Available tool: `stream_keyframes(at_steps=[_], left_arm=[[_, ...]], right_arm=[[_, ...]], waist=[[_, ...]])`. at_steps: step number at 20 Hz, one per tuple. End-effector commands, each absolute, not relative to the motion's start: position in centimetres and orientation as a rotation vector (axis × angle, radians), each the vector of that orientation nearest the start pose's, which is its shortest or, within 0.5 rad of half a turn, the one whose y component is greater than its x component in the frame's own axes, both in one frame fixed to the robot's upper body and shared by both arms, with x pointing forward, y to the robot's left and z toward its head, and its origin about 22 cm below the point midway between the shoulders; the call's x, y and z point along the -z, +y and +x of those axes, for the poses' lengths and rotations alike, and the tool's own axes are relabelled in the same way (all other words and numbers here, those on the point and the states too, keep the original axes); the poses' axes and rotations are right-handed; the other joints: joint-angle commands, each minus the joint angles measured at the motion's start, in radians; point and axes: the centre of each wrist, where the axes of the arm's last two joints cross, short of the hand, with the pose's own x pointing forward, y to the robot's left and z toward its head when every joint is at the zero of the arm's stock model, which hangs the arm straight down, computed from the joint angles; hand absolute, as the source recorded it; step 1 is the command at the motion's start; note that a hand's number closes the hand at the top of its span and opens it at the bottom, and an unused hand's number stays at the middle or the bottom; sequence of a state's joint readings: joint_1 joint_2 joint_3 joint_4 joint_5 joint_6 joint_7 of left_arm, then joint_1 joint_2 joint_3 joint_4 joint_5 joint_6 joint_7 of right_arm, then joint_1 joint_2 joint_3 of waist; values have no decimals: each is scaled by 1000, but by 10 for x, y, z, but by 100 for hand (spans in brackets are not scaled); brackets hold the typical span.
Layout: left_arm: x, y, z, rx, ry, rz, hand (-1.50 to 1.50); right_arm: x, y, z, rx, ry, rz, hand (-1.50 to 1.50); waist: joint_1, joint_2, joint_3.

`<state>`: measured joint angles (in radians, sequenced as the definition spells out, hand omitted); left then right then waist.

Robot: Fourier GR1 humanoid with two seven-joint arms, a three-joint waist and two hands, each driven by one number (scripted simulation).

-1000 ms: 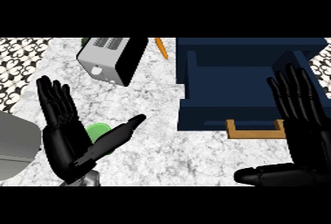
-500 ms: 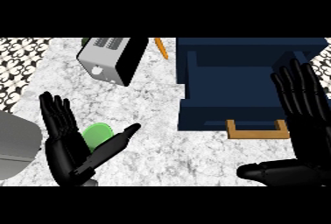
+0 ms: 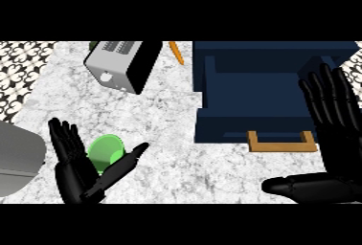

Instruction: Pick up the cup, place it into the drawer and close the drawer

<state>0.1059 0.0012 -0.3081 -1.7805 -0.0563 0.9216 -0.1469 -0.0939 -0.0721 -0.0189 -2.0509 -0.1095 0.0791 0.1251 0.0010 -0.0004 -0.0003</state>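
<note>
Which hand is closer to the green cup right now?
Left. The left hand is right at the green cup, which shows between its fingers and thumb. The right hand is far off across the counter, beside the blue drawer.

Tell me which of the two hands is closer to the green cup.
The left hand, at the view's lower left: the green cup shows between its straight fingers and thumb. The right hand stands open beside the blue drawer.
</note>
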Motion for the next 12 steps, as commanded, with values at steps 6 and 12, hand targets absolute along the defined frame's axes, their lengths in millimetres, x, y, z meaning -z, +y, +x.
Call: stream_keyframes(at_steps=[6, 12], left_arm=[[27, 196, 197, -579, -1701, 595, -150], [49, 201, 192, -562, -1653, 561, -150]], right_arm=[[-124, -229, 227, -123, -2012, 139, -150], [-141, -236, 241, -146, -2017, 146, -150]], waist=[[0, 0, 0], [2, 0, 0]])
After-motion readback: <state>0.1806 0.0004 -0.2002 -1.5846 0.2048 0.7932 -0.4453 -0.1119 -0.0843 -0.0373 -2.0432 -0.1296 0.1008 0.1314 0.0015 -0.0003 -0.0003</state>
